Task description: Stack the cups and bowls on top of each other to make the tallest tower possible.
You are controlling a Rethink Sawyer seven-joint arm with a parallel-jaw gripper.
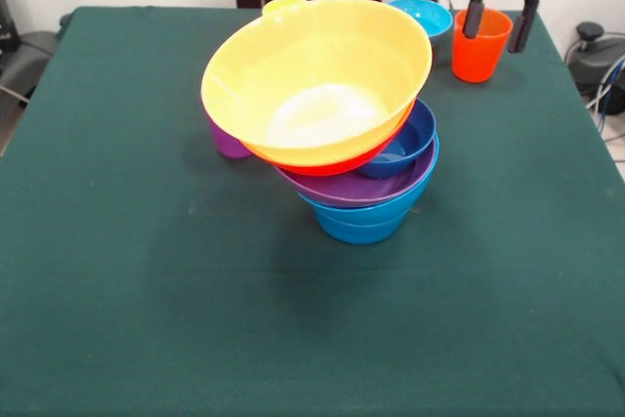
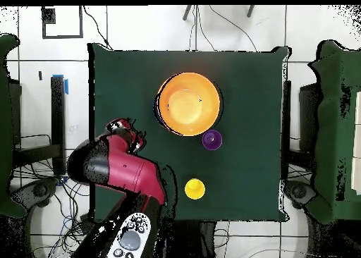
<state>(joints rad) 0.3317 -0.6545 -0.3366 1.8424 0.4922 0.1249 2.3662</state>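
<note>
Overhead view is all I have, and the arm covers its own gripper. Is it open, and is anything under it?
Observer: Open. In the front view the gripper hangs with one finger on each side of the orange cup, which stands upright.
Operator: And the tower? I see just one big disc.
Observer: The tower leans. Its yellow bowl sits tilted on the orange bowl, with the dark blue bowl, the purple bowl and the blue bowl below.
Operator: Any bowl not on it?
Observer: The cyan bowl, standing beside the orange cup.
</note>
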